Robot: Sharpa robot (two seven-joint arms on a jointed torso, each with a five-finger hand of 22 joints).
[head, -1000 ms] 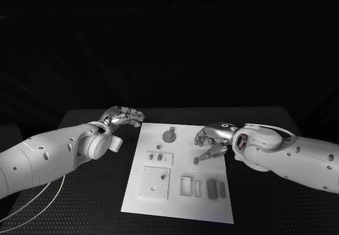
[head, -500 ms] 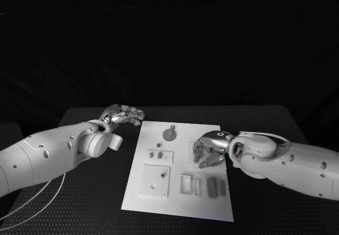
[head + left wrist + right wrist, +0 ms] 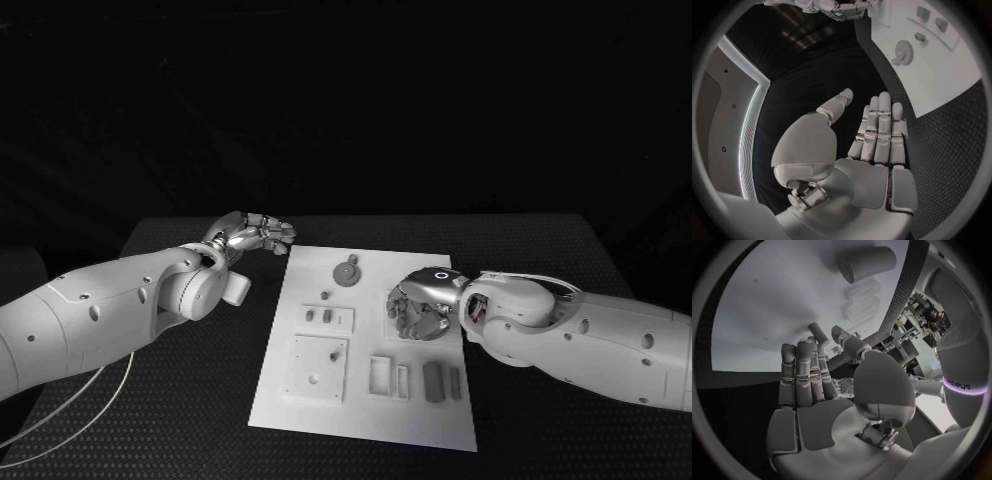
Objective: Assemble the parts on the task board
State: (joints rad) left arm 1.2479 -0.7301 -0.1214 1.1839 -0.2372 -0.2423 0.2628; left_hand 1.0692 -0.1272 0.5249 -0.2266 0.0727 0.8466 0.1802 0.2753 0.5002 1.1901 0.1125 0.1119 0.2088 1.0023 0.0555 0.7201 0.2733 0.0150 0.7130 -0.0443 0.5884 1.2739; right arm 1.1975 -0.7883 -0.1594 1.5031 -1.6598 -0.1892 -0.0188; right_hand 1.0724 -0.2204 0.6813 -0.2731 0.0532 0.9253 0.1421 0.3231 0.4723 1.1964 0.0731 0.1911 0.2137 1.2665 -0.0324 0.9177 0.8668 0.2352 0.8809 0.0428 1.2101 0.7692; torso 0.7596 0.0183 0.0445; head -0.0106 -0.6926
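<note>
Head view: 1 task board (image 3: 361, 400), white, lying mid-table on the black table (image 3: 173, 420). On it approx 1 round gear-like part (image 3: 346, 270) near the far edge, 2 small parts (image 3: 326, 319) in a plate at centre-left, 1 square plate (image 3: 317, 370) nearer the robot, and 2 dark parts lying flat by a slotted frame. Right hand (image 3: 418, 305) is over the board's right side, fingers pointing down; can't tell if it holds anything. Left hand (image 3: 254, 234) sits off the board's far left corner, fingers curled in, nothing in them. Backdrop is black.

Left wrist view: left hand (image 3: 861, 150) w/ fingers straight and side by side, thumb apart, empty (looks flatter than from the head). Gear part (image 3: 902, 52) and board (image 3: 942, 75) visible beyond.

Right wrist view: right hand (image 3: 817, 390), fingers extended close together, above the board (image 3: 767, 305); 1 grey cylinder part (image 3: 868, 263) shows there.
</note>
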